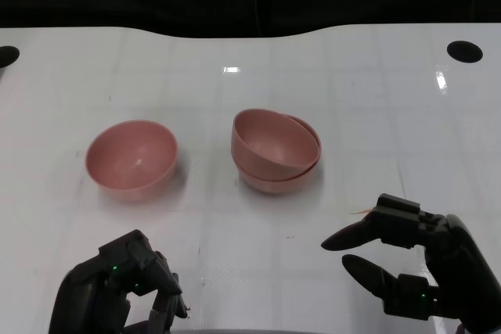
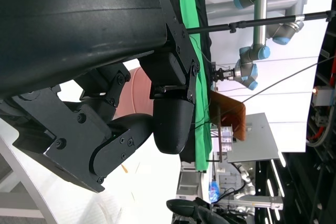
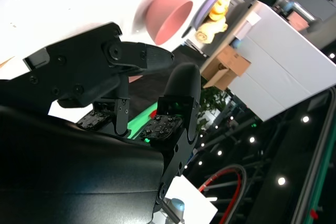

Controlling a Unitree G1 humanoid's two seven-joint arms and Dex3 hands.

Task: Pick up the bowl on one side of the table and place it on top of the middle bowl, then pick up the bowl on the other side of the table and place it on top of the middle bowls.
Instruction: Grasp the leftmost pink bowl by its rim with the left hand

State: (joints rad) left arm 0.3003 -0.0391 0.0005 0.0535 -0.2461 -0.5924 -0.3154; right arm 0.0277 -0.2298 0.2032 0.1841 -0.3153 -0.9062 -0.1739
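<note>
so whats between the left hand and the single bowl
Nothing: in the head view only bare white table lies between the left hand and the single bowl.

Robotics lab: industrial arm [image 2: 252, 59], rigging.

My left robot hand [image 1: 117, 287] sits low at my near left, fingers curled inward and down with nothing in them. In the left wrist view its rounded black shell fills the upper left of the picture, and its fingers [image 2: 170, 114] fold in close to the palm. My right robot hand [image 1: 411, 260] hangs at my near right, holding nothing, with two fingers [image 1: 356, 236] stretched out toward my left, one above the other and a clear gap between them. The right wrist view shows those fingers [image 3: 181, 90] parted too.
</note>
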